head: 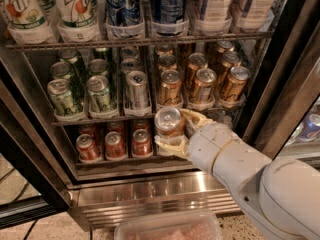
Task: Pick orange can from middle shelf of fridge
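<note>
My gripper point(172, 130) is in front of the fridge point(150, 189), just below the front edge of the middle shelf point(100, 119). It is shut on an orange can point(168, 122), held upright with its silver top showing, one cream finger point(172, 145) under it and one behind. Several more orange cans point(202, 85) stand in rows on the right half of the middle shelf. Green cans point(62, 96) fill its left half and a silver can point(136, 90) stands in the centre lane.
Tall bottles point(75, 9) and blue cans point(122, 4) stand on the rack above. Red cans point(115, 145) sit on the lowest shelf beside my gripper. The black door edge point(285, 84) is at the left. A clear plastic tub point(170, 226) lies below the ribbed steel base panel.
</note>
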`<action>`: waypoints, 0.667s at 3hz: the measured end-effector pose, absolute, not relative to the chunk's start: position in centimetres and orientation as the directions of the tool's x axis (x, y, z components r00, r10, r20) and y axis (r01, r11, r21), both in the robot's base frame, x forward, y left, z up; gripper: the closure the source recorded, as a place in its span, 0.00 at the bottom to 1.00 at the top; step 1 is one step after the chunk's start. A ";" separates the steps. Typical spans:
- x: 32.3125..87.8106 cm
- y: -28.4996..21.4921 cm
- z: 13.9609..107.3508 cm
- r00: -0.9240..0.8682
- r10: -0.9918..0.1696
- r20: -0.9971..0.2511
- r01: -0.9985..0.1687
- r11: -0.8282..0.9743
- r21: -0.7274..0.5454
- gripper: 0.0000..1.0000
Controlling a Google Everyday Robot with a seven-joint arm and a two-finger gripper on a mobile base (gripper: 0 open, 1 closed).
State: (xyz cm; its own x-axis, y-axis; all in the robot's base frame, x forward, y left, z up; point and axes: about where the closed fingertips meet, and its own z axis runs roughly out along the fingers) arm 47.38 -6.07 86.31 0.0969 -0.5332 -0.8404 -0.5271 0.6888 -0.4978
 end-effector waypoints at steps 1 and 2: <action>46.5 -4.2 86.7 0.135 -0.593 -0.794 -0.601 0.588 -0.542 1.00; 45.5 -2.2 86.0 0.166 -0.620 -0.767 -0.678 0.493 -0.546 1.00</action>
State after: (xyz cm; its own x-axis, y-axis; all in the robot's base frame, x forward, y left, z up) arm 45.47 -2.16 86.03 0.1659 -0.6202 -0.7667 -0.6777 0.4931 -0.5455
